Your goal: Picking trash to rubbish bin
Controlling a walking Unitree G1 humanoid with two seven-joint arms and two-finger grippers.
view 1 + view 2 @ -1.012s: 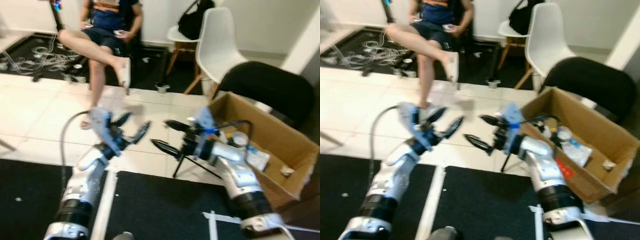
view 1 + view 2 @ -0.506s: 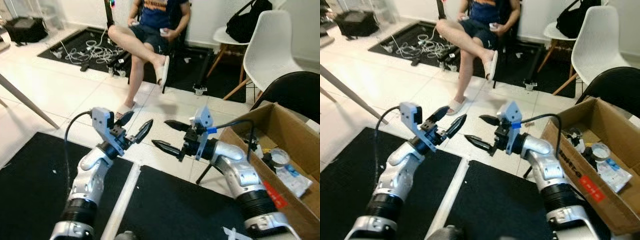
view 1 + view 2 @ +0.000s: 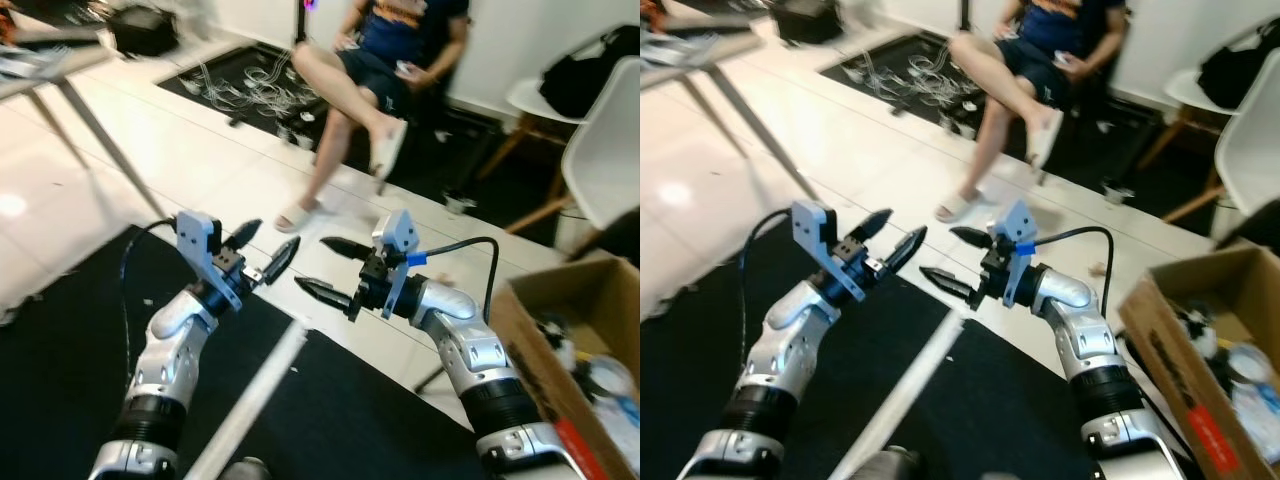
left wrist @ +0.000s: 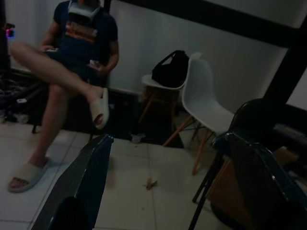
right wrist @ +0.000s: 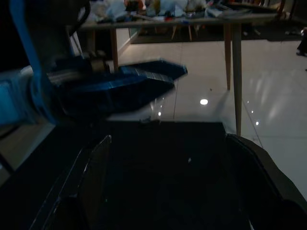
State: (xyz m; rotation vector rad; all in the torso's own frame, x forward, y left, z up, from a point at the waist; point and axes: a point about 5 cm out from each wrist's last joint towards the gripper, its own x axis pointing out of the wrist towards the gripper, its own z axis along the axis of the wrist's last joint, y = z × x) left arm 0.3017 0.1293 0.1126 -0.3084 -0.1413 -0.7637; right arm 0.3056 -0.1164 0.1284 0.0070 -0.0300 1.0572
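Observation:
Both grippers are raised in front of me over the floor, facing each other. My left gripper [image 3: 266,243] is open and holds nothing. My right gripper [image 3: 320,268] is open too, nothing between its fingers. A brown cardboard box [image 3: 522,305] with several pieces of trash inside stands on the floor at my right. The left wrist view looks between its fingers [image 4: 82,182] at a small brown scrap [image 4: 150,183] on the white tiles. The right wrist view looks at the left gripper's fingers [image 5: 141,84] over the dark mat.
A person [image 3: 395,55] sits ahead with one leg crossed, a slippered foot on the tiles. A white chair [image 3: 603,150] with a black bag [image 3: 585,80] stands at the back right. A table leg [image 3: 92,130] slants at the left. Cables [image 3: 250,80] lie at the back. Black mats [image 3: 70,330] with a white strip [image 3: 250,395] lie below.
The camera has swung left: the box slid to the right edge and a table came into view on the left. Both grippers stay open, held the same way.

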